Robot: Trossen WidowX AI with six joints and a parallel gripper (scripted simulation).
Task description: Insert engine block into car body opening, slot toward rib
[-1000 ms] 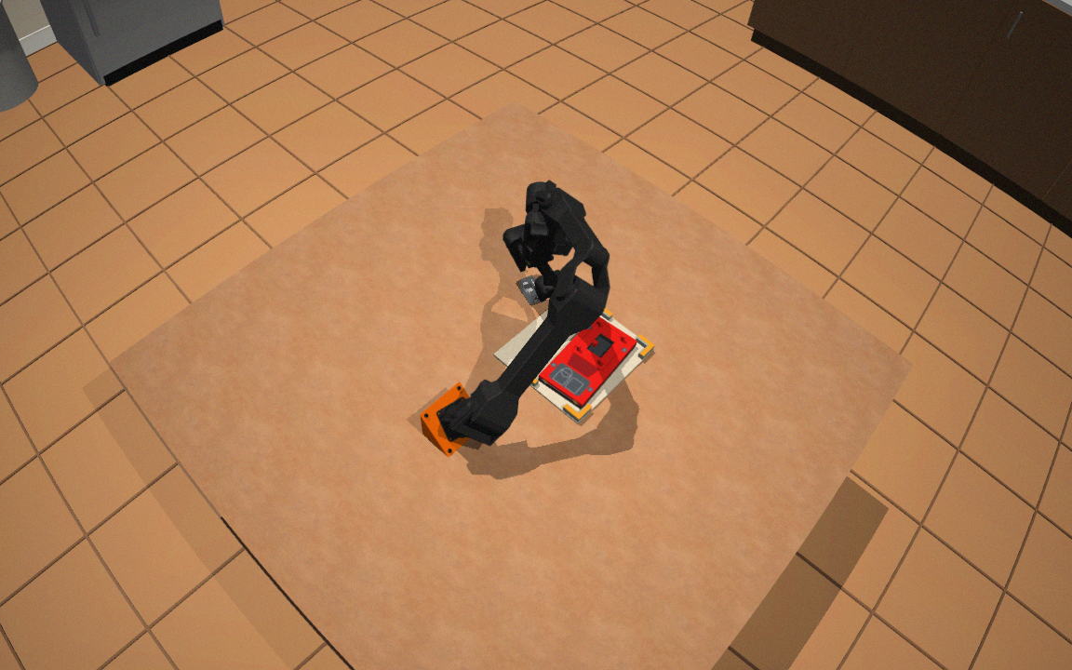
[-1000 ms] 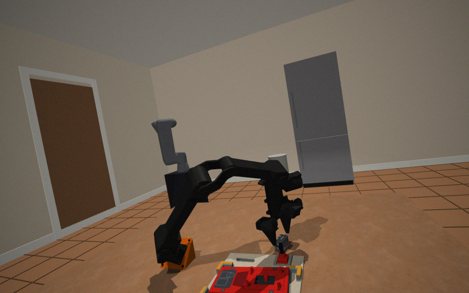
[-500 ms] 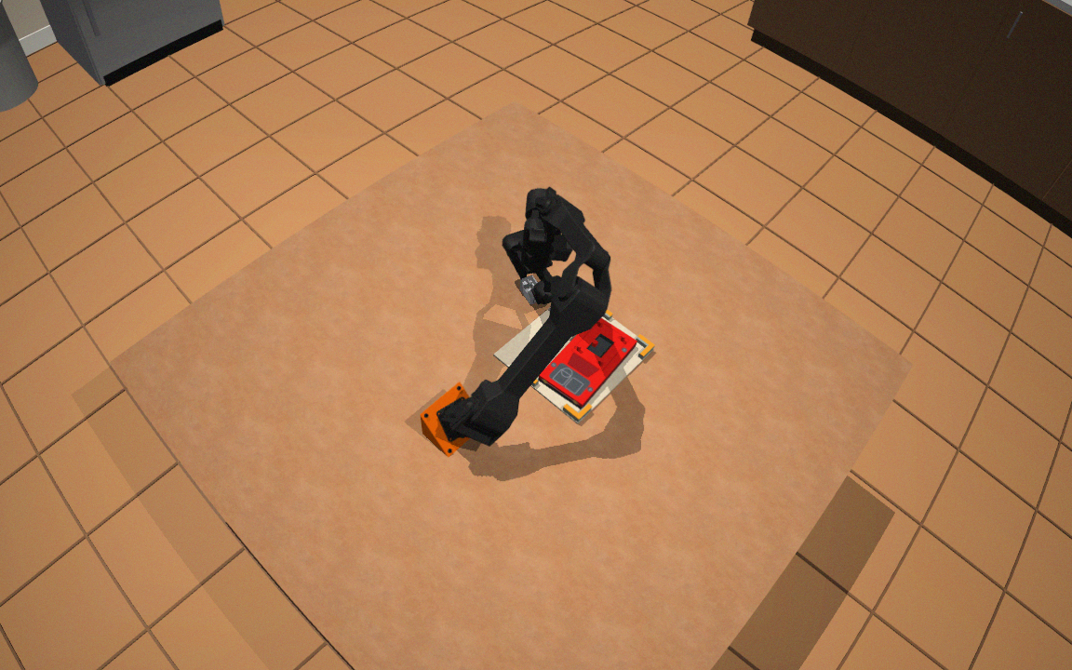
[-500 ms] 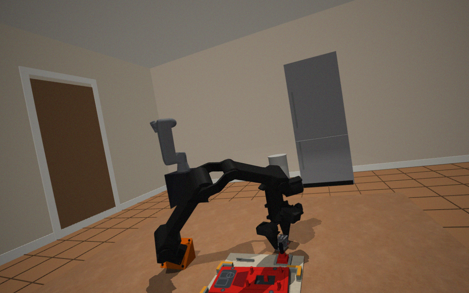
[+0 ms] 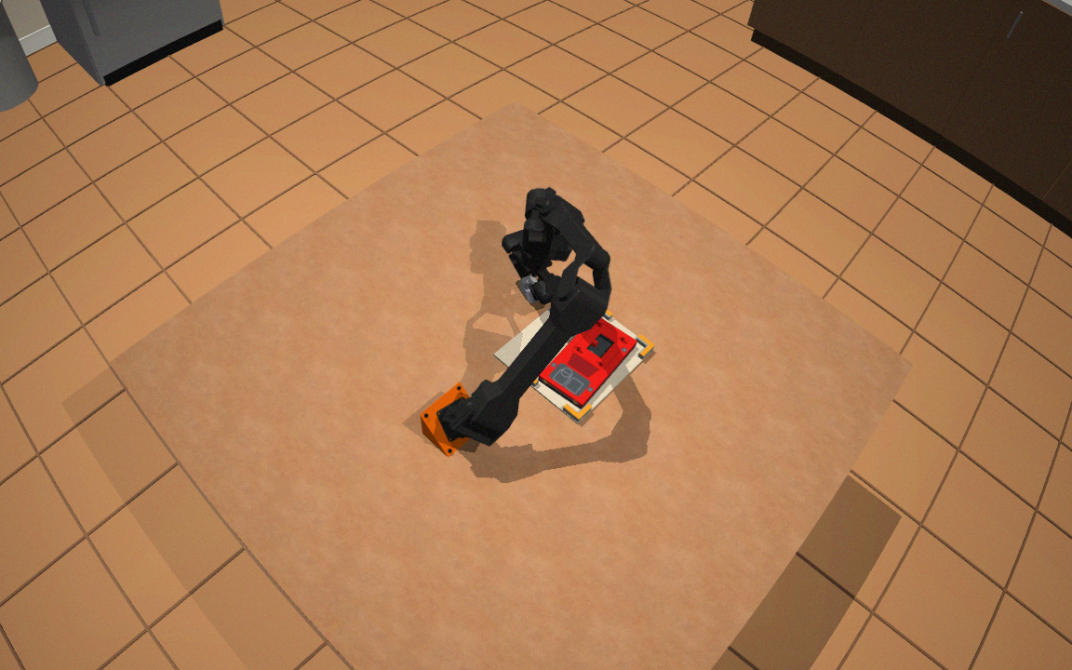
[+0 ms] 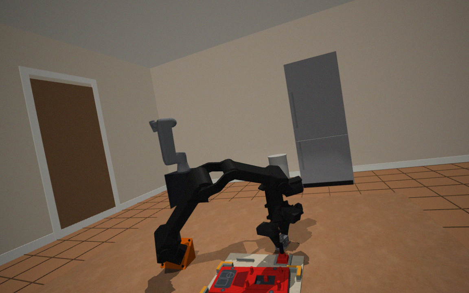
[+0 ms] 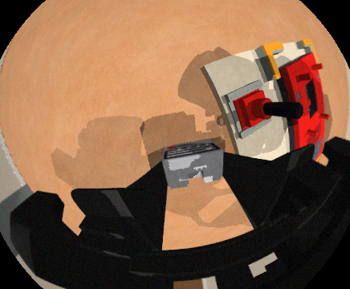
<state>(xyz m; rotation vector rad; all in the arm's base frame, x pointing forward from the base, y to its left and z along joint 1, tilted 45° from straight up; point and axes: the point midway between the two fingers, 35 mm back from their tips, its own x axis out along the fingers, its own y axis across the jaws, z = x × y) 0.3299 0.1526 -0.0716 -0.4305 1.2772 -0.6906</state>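
The grey engine block (image 5: 528, 288) (image 6: 283, 240) (image 7: 193, 166) is between the two black fingers of my gripper (image 7: 190, 160). The gripper is shut on it, one fingertip at each side. A notch shows in the block's lower edge in the wrist view. The block is beside the pale base plate, low over the ground; I cannot tell whether it touches. The red car body (image 5: 607, 367) (image 6: 284, 276) (image 7: 303, 136) lies flat on the plate. Its dark opening (image 5: 601, 345) (image 7: 312, 96) is empty, with small red pegs around it.
The pale plate (image 5: 515, 354) (image 7: 225, 72) has raised yellow corner guides (image 5: 647, 345) (image 7: 273, 60) around the car body. A red part (image 6: 282, 259) (image 7: 242, 112) with an upright black post (image 7: 283, 109) sits in a grey holder between the block and the car body.
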